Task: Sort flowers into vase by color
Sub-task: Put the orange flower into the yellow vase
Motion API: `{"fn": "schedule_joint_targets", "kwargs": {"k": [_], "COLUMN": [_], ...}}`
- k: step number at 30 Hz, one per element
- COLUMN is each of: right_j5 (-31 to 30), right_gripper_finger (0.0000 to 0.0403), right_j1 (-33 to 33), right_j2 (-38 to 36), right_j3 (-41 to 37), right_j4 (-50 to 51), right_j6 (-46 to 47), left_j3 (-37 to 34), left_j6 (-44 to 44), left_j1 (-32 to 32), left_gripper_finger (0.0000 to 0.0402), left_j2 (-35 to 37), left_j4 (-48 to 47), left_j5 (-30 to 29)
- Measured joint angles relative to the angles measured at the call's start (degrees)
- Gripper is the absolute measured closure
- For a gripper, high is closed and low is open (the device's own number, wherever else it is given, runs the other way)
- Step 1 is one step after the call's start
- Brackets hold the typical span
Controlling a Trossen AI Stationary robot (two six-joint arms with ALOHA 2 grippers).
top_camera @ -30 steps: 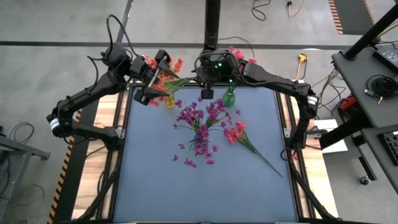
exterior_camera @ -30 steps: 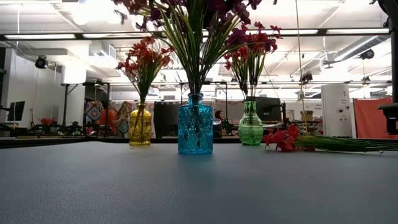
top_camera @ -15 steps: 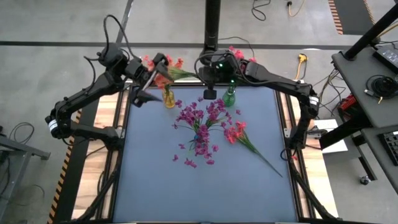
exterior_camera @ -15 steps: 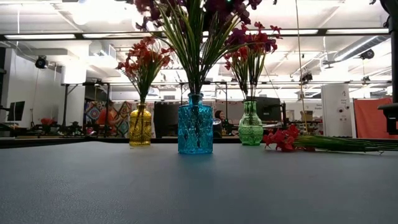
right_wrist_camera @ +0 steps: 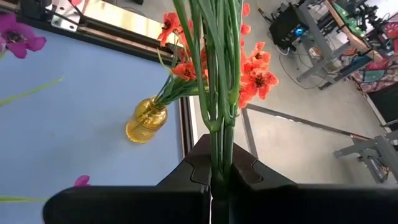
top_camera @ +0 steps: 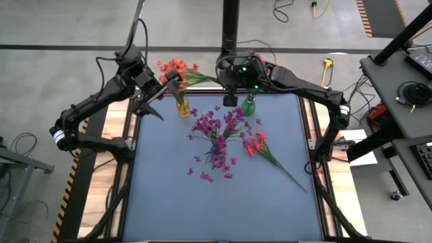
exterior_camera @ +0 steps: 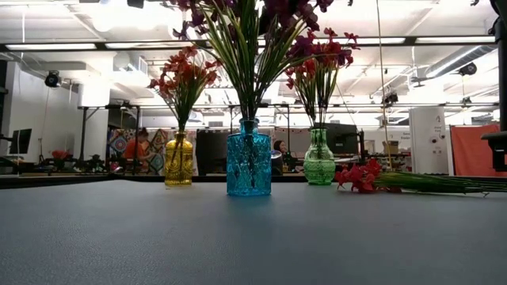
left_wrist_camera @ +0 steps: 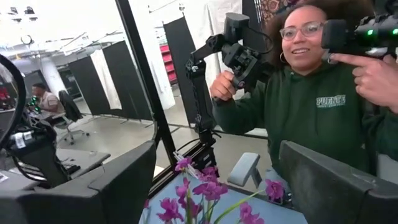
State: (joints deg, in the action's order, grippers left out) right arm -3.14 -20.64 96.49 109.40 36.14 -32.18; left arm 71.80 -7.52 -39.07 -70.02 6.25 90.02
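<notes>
The right tool (right_wrist_camera: 222, 177) is clamped on a bundle of green stems (right_wrist_camera: 219, 74), which rise straight up between its two dark fingers; in the high view this tool (top_camera: 230, 100) sits at the far edge of the worktop (top_camera: 162, 202), just beside the green vase (top_camera: 249, 105). The left tool (top_camera: 156, 101) hangs at the far left corner of the worktop, close to the yellow vase (top_camera: 183, 108), and its fingers (left_wrist_camera: 124, 186) stand wide apart with nothing between them. Orange flowers (top_camera: 174, 66) fan out of the yellow vase toward the back. In the middle of the worktop the blue vase (exterior_camera: 249, 157) holds purple flowers (top_camera: 217, 128) that spread widely over it. Red-pink flowers (exterior_camera: 317, 55) stand in the green vase, and one more red-pink sprig (top_camera: 260, 146) lies flat on the worktop to the right of the blue vase, its long stem pointing toward the near right. Beyond the worktop, in the left wrist view, a person in a green sweatshirt (left_wrist_camera: 311, 118) holds a control arm (left_wrist_camera: 239, 53).
</notes>
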Motion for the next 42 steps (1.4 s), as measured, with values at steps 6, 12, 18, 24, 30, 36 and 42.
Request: {"fn": "schedule_joint_targets", "kwargs": {"k": [6,12,18,24,30,36,42], "right_j5": [-0.1,0.3,2.4,2.6,3.6,3.6,3.9], "right_gripper_finger": [0.0394,0.0394,0.0394,0.0394,0.0394,0.0394,0.0394], "right_j1": [0.0,0.0,0.0,0.4,0.7,0.9,0.9], "right_j2": [0.0,0.5,2.0,2.6,2.6,2.7,3.2], "right_j3": [0.0,0.0,0.0,0.0,0.0,0.0,0.0], "right_j4": [0.4,-1.9,-2.2,-2.4,-4.4,-6.1,-9.1], "right_j6": [0.1,0.0,-0.4,-1.6,-2.4,-3.5,-4.7], "left_j3": [-1.6,-2.0,-0.9,2.1,3.7,5.3,5.9], "left_j6": [-1.5,-5.0,-8.5,-8.9,-16.3,-16.4,-3.8], "left_j1": [0.0,4.0,7.5,6.9,4.0,3.8,6.8], "left_gripper_finger": [0.0079,0.008,0.008,0.008,0.008,0.008,0.008], "left_j2": [0.1,-0.2,-0.2,0.0,-0.2,-1.3,-3.2], "left_j4": [0.1,0.0,1.5,4.3,4.6,6.1,16.6], "left_j5": [0.0,0.0,-0.1,-4.8,-10.8,-15.6,-15.9]}}
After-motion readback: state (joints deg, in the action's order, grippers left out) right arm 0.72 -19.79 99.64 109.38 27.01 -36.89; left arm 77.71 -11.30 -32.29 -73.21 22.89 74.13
